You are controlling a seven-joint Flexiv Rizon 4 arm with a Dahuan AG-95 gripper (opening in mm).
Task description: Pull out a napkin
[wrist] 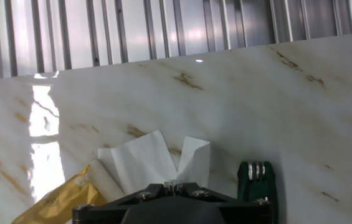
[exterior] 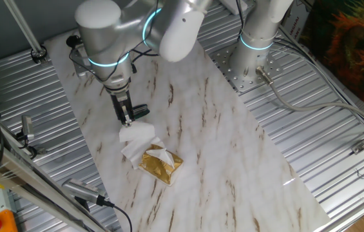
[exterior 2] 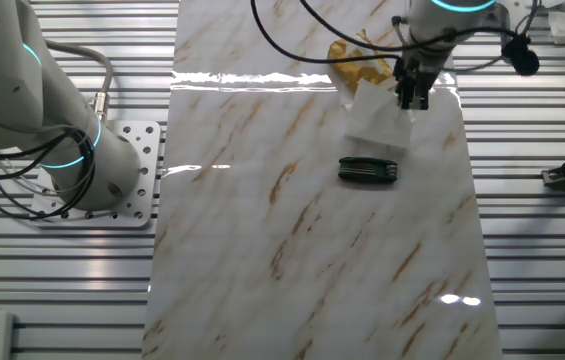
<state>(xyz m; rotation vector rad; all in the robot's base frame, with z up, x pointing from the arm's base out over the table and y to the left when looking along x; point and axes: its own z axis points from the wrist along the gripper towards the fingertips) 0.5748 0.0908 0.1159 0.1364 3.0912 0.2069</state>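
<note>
**One napkin in the fingers, partly clear of the packet**

One white napkin [exterior: 136,136] hangs from the gripper [exterior: 126,119], pinched at its upper edge; the fingers are closed on the paper, as the hand view shows the sheet rising into the closed tips; its lower part trails toward the gold foil packet [exterior: 161,165] on the marble table [exterior: 233,161], and whether it has left the opening I cannot tell; a second tuft of tissue shows at the packet's slot. A dark folding tool [exterior 2: 368,170] lies just beside the napkin. The step in hand looks like the pull itself; the next move likely calls for a steady draw up and away from the packet, without dragging the light packet along.
</note>
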